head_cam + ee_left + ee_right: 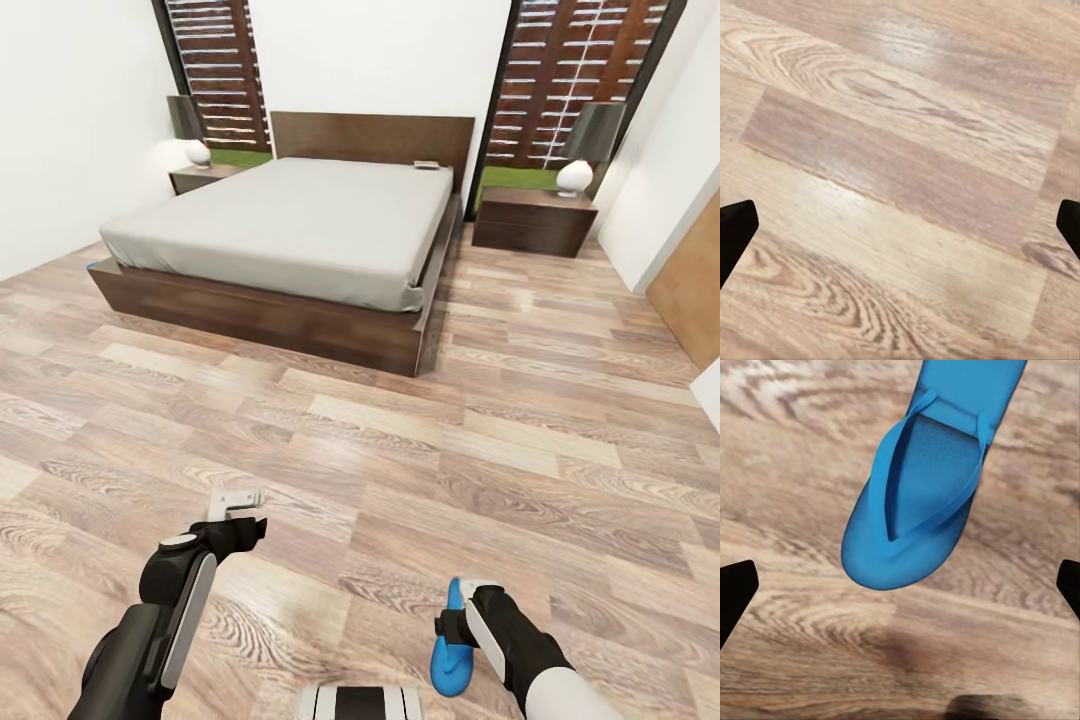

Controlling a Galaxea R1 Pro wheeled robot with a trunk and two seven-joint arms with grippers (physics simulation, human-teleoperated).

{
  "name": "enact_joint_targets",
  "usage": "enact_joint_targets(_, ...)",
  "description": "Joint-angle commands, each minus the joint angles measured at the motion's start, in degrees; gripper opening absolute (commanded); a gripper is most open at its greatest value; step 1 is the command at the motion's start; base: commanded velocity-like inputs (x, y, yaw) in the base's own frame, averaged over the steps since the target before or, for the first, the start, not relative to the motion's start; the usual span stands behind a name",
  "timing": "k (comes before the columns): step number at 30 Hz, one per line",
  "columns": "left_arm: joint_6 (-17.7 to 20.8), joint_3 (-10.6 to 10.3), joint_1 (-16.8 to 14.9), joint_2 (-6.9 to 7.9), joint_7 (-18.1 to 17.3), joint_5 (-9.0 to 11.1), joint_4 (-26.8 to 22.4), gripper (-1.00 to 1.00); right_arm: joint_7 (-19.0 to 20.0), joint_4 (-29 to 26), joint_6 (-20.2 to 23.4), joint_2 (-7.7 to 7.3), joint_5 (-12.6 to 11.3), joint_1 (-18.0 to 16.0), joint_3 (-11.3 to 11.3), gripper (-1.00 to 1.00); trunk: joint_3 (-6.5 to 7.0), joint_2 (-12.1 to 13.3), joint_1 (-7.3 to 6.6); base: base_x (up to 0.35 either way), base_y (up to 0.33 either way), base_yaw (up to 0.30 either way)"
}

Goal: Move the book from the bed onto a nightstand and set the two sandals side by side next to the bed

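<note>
- Across the light wood-plank floor [420, 440], the bed [290, 225] stands against white walls, a nightstand [533, 221] at each side.
- On the mattress by the headboard lies the book [427, 165], too small to read.
- Right pincer [462, 630] is spread open over a blue sandal [919, 502].
- Left pincer [238, 503] hangs spread, empty.
- Another blue sliver [97, 266] peeks past the bed's corner.

The bed [290, 225] stands ahead across the floor [420, 430], a nightstand [533, 220] on its right and another [205, 177] on its left, each carrying a lamp. A book [427, 165] lies on the mattress by the headboard. Near the robot, a sandal [452, 645] sits beside the right end effector [470, 625]
</note>
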Motion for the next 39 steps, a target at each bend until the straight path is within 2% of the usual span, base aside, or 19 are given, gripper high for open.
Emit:
enact_joint_targets(1,0.2,0.0,0.0,0.00,0.4,0.4,-0.1,1.00,-0.5,-0.1,0.2,-0.01,-0.5,0.0,0.2,1.00,-0.27,0.0,0.01,0.000,0.000,0.000)
enact_joint_targets(13,0.2,0.0,0.0,-0.01,0.4,0.4,-0.1,1.00,-0.4,-0.1,0.2,-0.01,-0.5,0.0,0.2,1.00,-2.93,-0.2,0.32,0.000,0.000,0.000)
enact_joint_targets(19,0.2,0.0,0.0,-0.03,0.4,0.4,-0.1,1.00,-0.4,-0.1,-0.3,-0.01,-0.5,0.0,0.2,1.00,-2.93,-0.2,0.32,0.000,0.000,0.000)
enact_joint_targets(20,0.2,0.0,0.0,-0.05,0.4,0.4,-0.1,1.00,-0.6,-0.1,-4.9,-0.01,-0.2,0.0,0.3,1.00,-2.93,-0.2,0.32,0.000,0.000,0.000)
enact_joint_targets(23,0.2,0.0,0.0,-0.05,0.4,0.4,-0.1,1.00,-0.9,-0.1,-7.5,-0.01,-0.2,0.0,0.4,1.00,-2.93,-0.2,0.32,0.000,0.000,0.000)
enact_joint_targets(30,0.2,-0.2,0.0,-0.06,0.4,0.4,-0.1,1.00,-1.4,0.5,-9.2,0.07,-0.1,0.0,0.3,1.00,-2.93,-0.2,0.32,0.000,0.000,0.000)
enact_joint_targets(34,0.2,-1.0,0.0,-0.06,0.4,0.4,-0.1,1.00,-2.0,0.9,-9.8,0.33,-0.1,0.0,0.2,1.00,-2.93,-0.2,0.32,0.000,0.000,0.000)
enact_joint_targets(39,0.2,-1.6,0.0,-0.06,0.5,0.4,-0.1,1.00,-5.0,1.3,-12.0,1.04,-0.1,0.0,0.2,1.00,-3.15,-0.2,0.35,0.000,0.000,0.000)
